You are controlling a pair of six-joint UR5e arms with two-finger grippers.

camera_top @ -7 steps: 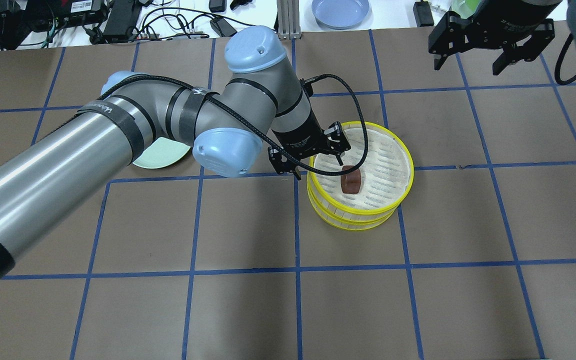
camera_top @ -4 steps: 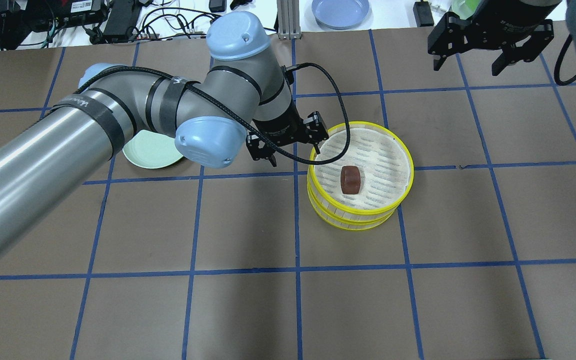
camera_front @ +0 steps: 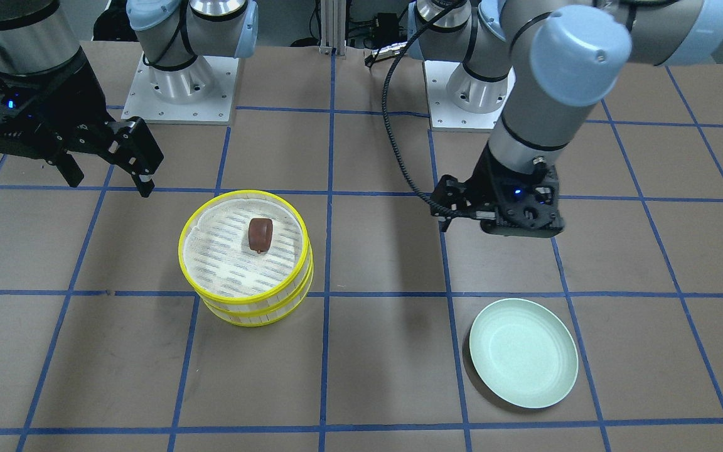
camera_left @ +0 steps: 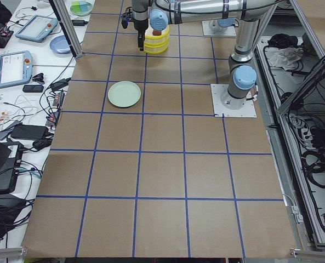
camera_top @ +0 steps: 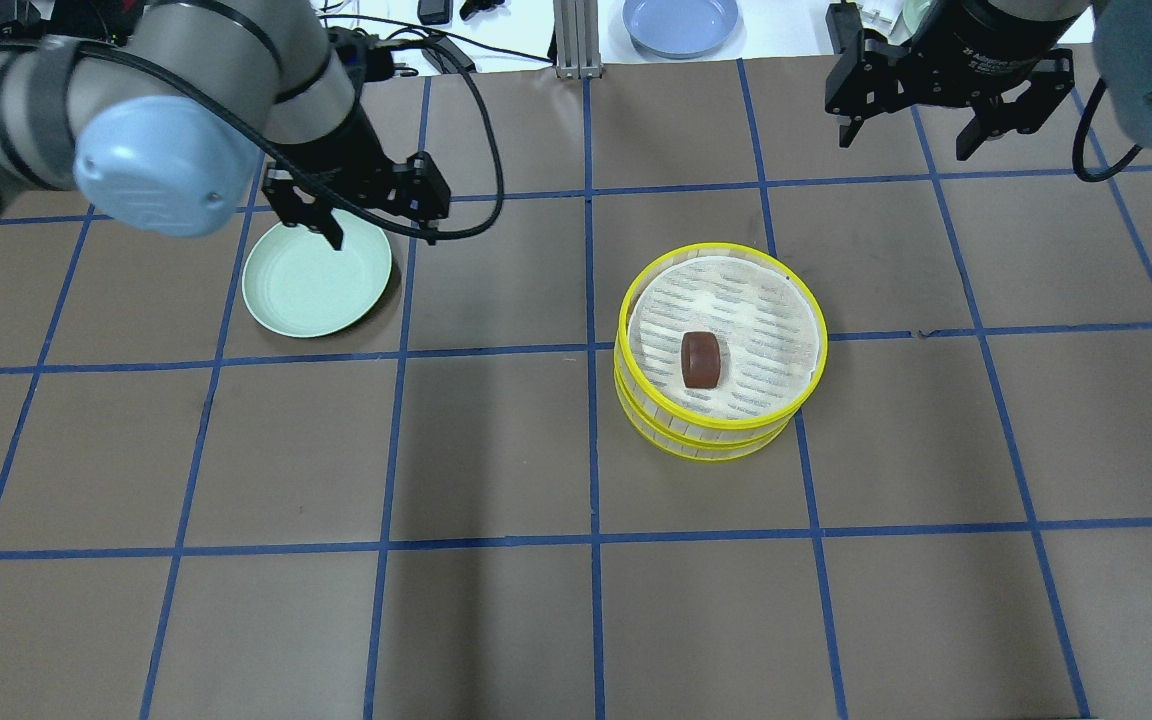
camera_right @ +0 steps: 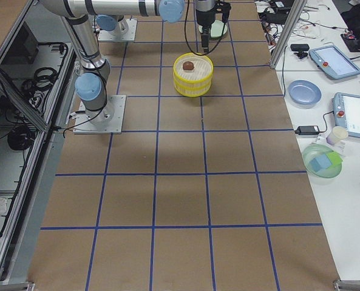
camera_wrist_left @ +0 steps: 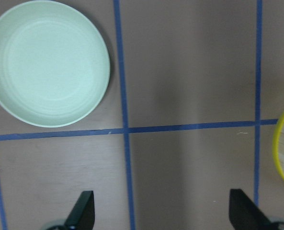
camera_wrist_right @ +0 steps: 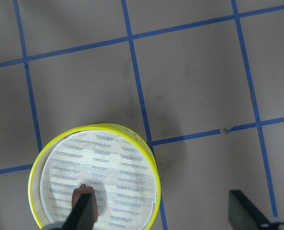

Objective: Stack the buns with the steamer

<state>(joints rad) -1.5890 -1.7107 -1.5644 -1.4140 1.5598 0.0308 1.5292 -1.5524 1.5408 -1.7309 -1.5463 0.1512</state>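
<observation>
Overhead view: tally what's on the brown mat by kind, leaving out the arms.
Yellow steamer tiers: 2, stacked
Dark brown bun: 1, in the top tier
Pale green plate: 1
Total: 4

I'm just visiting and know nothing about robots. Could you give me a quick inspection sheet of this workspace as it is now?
Surface: brown table with a blue tape grid, no spills seen.
Job's things: brown bun lies on the liner of the top tier of the two-tier yellow steamer; no white bun seen.
Clutter: green plate, nothing on it.
Grippers: left gripper open and empty, raised near the plate; right gripper open and empty, raised beyond the steamer.
Cables: black cable loops off the left wrist, clear of the steamer.
Surroundings: blue plate and electronics on the white bench beyond the table.
</observation>
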